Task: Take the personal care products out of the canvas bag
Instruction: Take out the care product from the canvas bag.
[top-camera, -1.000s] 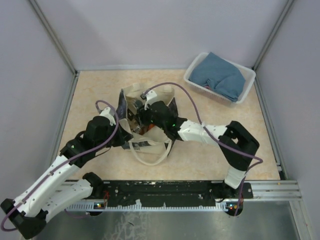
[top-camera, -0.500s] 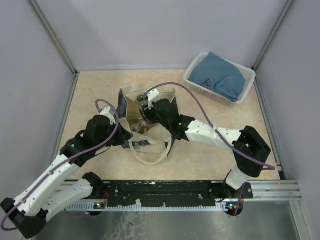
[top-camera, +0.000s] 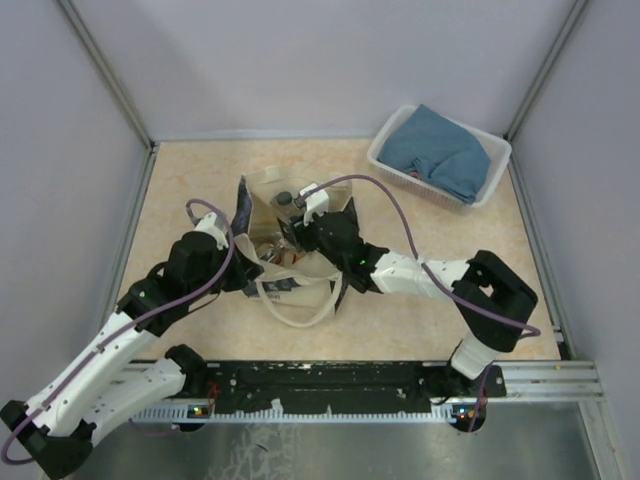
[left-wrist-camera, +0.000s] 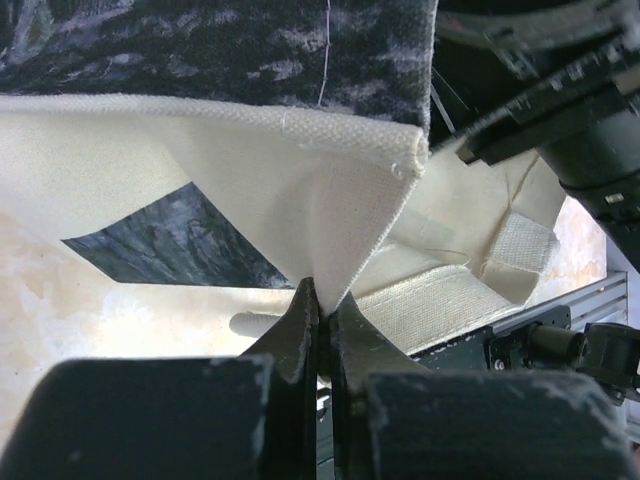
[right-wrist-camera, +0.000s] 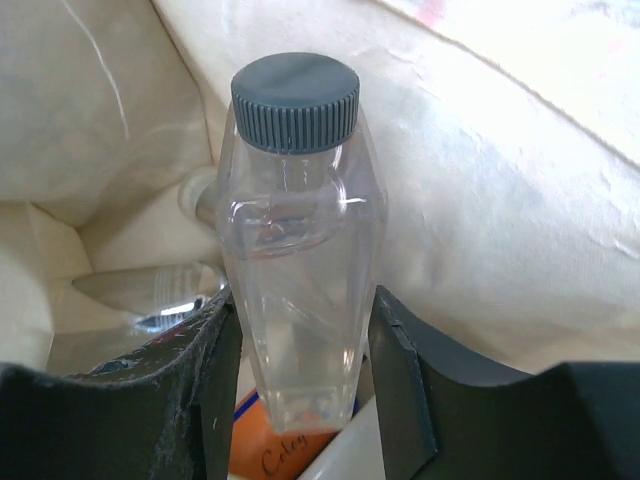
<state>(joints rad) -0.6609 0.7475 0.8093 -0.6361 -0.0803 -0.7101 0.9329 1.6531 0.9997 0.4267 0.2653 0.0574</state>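
- The canvas bag (top-camera: 262, 188) lies slumped in the middle of the table (top-camera: 190, 175) with its mouth open. Its dark printed panel is on the left side and its handle loop trails toward the arms.
- A white basket (top-camera: 377, 152) stands well apart at the far right corner.
- A blue cloth (top-camera: 440, 155) is bundled inside that basket.
- The left gripper (left-wrist-camera: 320, 300) is at the bag's left rim, its jaws closed tight on a fold of the cream cloth.
- The right gripper (right-wrist-camera: 300, 310) reaches into the bag's mouth, its jaws pressed against both sides of a clear bottle (right-wrist-camera: 300, 250).
- This bottle has a grey ribbed cap and stands upright above the bag's contents.
- Another clear bottle (right-wrist-camera: 150, 290) lies in the bag beneath it, beside an orange-labelled product (right-wrist-camera: 275, 455).
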